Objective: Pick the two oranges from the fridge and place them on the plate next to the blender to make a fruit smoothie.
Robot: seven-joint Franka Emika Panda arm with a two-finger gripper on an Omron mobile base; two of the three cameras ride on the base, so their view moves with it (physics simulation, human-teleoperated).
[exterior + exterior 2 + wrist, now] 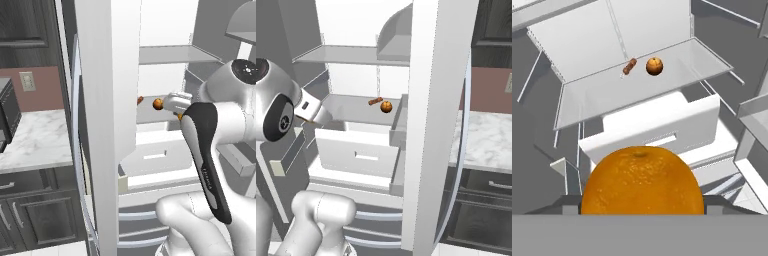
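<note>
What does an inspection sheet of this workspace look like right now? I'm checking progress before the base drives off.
Surface: grey fridge shelf above a white drawer.
Job's things: fridge open; one orange close at the gripper, filling the low hand view; second orange on the shelf.
Clutter: small brown item beside the second orange, type unclear.
Grippers: gripper in front of the fridge interior; fingers hidden, grasp likely.
Cables: nothing seen.
Surroundings: marble counter, dark cabinets.
</note>
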